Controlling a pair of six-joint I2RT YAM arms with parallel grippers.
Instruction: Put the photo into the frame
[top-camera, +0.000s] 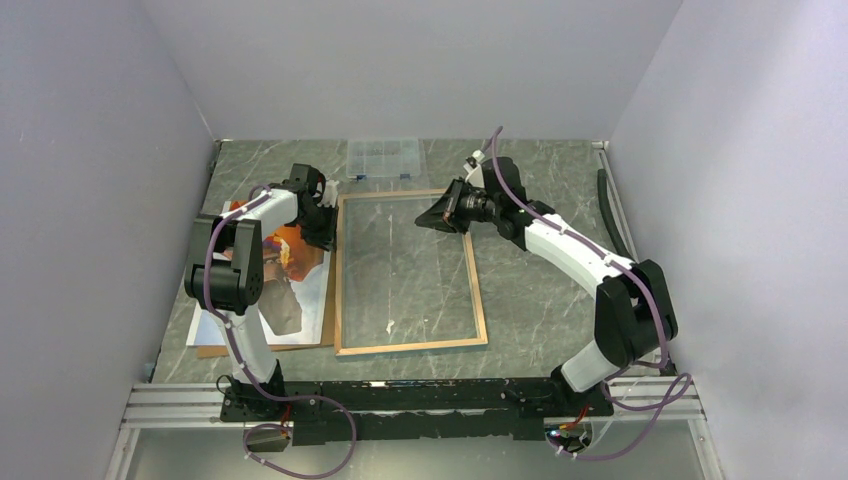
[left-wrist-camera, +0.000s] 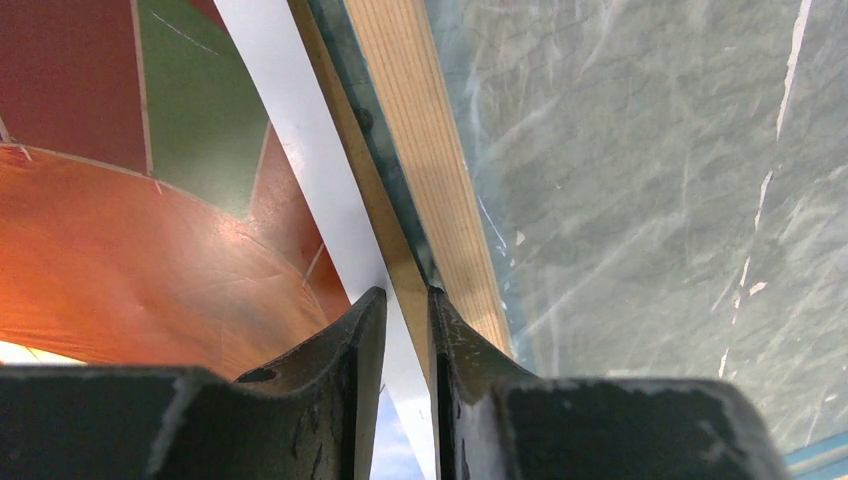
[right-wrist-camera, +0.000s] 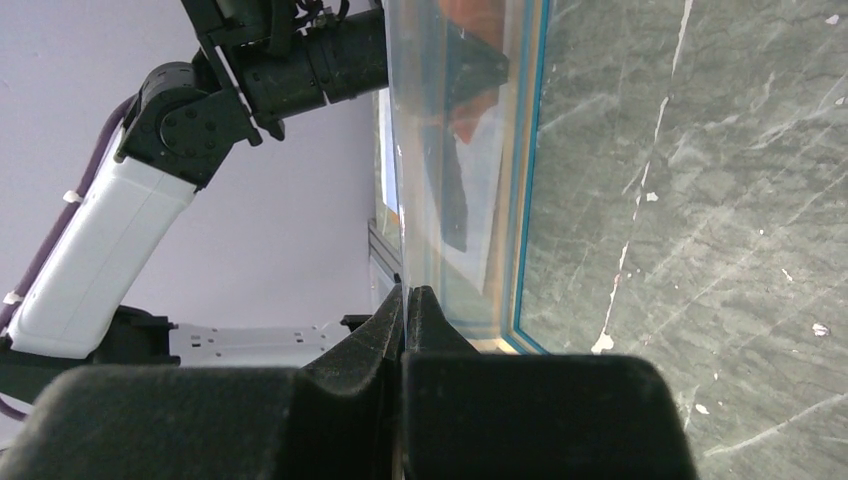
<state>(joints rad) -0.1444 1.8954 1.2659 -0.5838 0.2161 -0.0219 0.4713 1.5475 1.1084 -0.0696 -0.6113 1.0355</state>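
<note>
Photo (top-camera: 290, 300) lies face up at the left of the counter (top-camera: 540, 300), its orange-red balloon partly hidden under the left arm. It rests on a thin brown board (top-camera: 212, 351) whose edge shows along the photo's near side. Just to its right lies the frame (top-camera: 410, 347), wood-coloured back upward, with the marbled counter showing through the clear pane. A small clear box (top-camera: 383, 158) sits beyond the frame's far edge, near the back wall.

The left gripper (top-camera: 325, 232) is down at the far part of the frame's left rim, right where frame and photo meet. From its wrist camera the left gripper (left-wrist-camera: 408, 300) has its fingers drawn close with only a narrow slit between them. The frame's wooden rim (left-wrist-camera: 420, 130) runs down to the right finger, and the photo's white border and orange print (left-wrist-camera: 150, 260) lie to the left. I cannot tell whether those fingers actually clamp anything.

The right gripper (top-camera: 437, 215) reaches in above the frame. Its wrist camera shows the right gripper (right-wrist-camera: 406, 295) pressed together on the thin edge of a clear sheet held up above the frame, the sheet seen edge-on with the blue rim (right-wrist-camera: 530, 180) beside it and the left arm (right-wrist-camera: 100, 250) visible beyond.
</note>
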